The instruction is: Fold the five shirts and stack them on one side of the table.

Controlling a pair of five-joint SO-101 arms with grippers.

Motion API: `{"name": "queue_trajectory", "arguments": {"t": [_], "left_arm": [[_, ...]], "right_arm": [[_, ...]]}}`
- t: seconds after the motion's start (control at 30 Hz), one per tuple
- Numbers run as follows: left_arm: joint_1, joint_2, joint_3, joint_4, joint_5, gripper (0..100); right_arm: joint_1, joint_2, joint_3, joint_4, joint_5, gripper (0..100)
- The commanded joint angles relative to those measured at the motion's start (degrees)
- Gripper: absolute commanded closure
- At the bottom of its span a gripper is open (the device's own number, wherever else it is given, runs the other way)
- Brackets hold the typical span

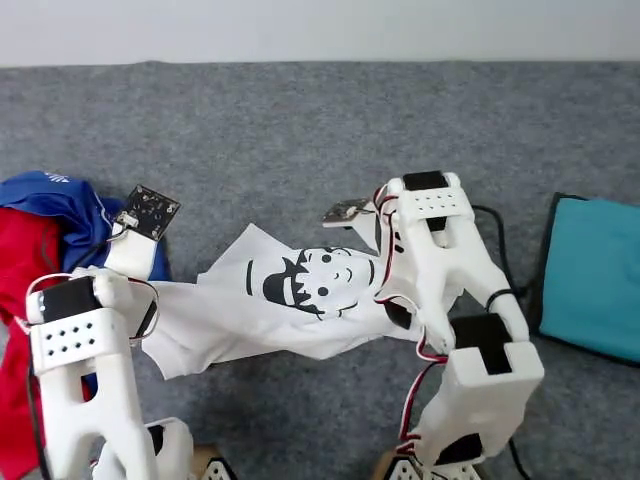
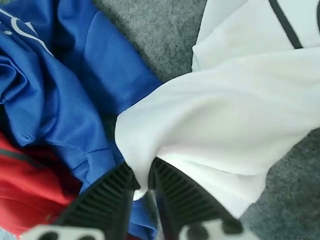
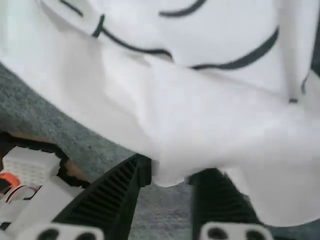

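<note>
White shirt (image 3: 200, 110) with black line print, edge draped between the parted black jaws, above grey tabletop (image 3: 30, 112).

Background only: what you have around the work.
You're on a grey felt-like table cover (image 1: 300, 130) with a fine, flat nap. It runs side to side across the high view and shows as grey patches in both wrist views. A plain pale wall strip (image 1: 320, 30) borders its far edge. Small tan patches (image 1: 208, 466) sit at the near edge, too small to identify.
</note>
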Motion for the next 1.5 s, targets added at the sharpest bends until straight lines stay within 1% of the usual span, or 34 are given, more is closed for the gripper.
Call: {"name": "queue_trajectory", "arguments": {"t": [0.0,0.13,0.27,0.33,0.43,0.6,0.7,0.8,0.97,1.03,1.17,1.23,1.33,1.47], "left_arm": [[-0.1,-0.1,0.0,-1.1,-0.3,100],[-0.1,-0.2,0.0,-1.1,-0.3,100],[-0.1,-0.5,-1.2,-1.1,-0.3,100],[-0.1,-0.5,-3.2,-0.8,0.1,100],[-0.2,-0.5,-8.5,-0.7,5.1,100],[0.1,-0.5,-21.2,-0.4,14.2,100],[2.5,-0.5,-28.1,-0.4,17.4,100],[6.7,-0.5,-34.6,-0.4,19.7,100],[14.4,-0.5,-44.4,-0.7,19.5,100],[15.8,-0.2,-47.7,-0.7,19.5,100],[15.8,-0.3,-52.0,-0.3,18.5,100],[15.8,-0.5,-52.4,2.0,16.5,100],[15.8,-0.4,-52.7,9.7,14.2,100],[15.8,-0.2,-52.7,19.3,12.4,100]], "right_arm": [[-1.3,-0.4,-3.2,-1.9,0.4,99.4],[-0.7,-0.4,-9.2,0.8,0.4,98.8],[0.9,-0.4,-23.1,8.0,0.4,98.8],[1.8,-0.8,-30.1,9.2,0.4,98.8],[2.7,-3.9,-37.4,8.9,0.4,98.8],[2.5,-10.8,-42.6,8.9,0.4,98.8],[2.8,-16.0,-44.1,8.7,0.3,98.8],[3.6,-21.0,-46.8,8.7,0.3,98.8],[6.8,-26.0,-52.6,8.7,0.5,98.8],[8.5,-26.5,-53.6,8.7,0.5,98.8],[13.0,-27.0,-55.8,8.1,0.5,98.8],[14.6,-26.9,-56.0,8.9,0.5,98.8],[15.9,-26.7,-52.8,8.9,0.5,98.8],[11.6,-26.5,-43.6,8.9,0.6,98.8]]}}
